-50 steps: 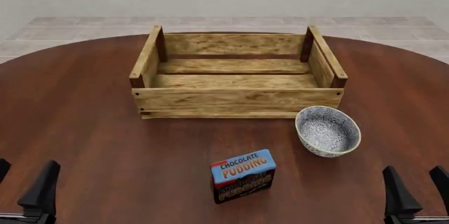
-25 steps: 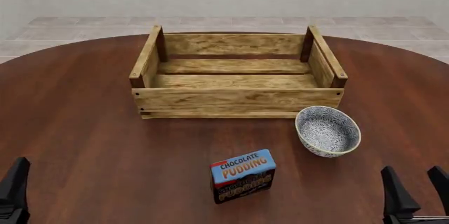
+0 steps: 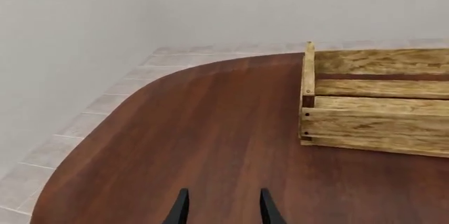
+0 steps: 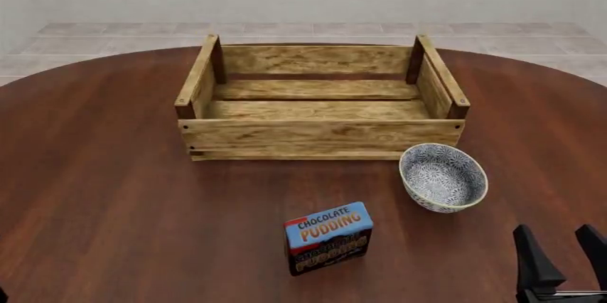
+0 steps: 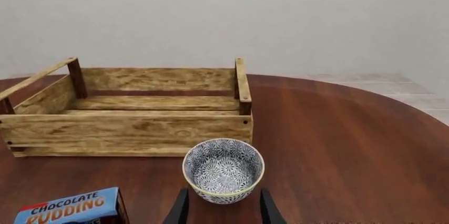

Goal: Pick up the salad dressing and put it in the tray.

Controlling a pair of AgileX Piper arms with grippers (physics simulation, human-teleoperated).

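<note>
A round, dark reddish-brown tabletop (image 4: 124, 196) fills most of the front view. The right gripper (image 4: 561, 253) sits at the lower right edge of that frame, low above the wood, its two black fingers pointing up the frame and spread apart with nothing between them. The left gripper (image 3: 222, 208) has nearly left the front view; its own wrist camera shows two black fingertips at the bottom centre, parted over bare wood and holding nothing.

There is one tray (image 4: 320, 134), one bowl (image 4: 443, 177) and one pudding box (image 4: 328, 237). The tray, a light-wood slatted crate with dark corner posts, stands in the upper centre of the front view with its long side running left to right across the frame; its floor slats are bare. The blue-patterned bowl sits tipped toward the front just beside the tray's near right corner, apart from it. The blue-and-black box reading "Chocolate Pudding" stands at lower centre, well apart from the tray.

The salad dressing bottle appears in none of the three views, so its position and direction cannot be told.
</note>
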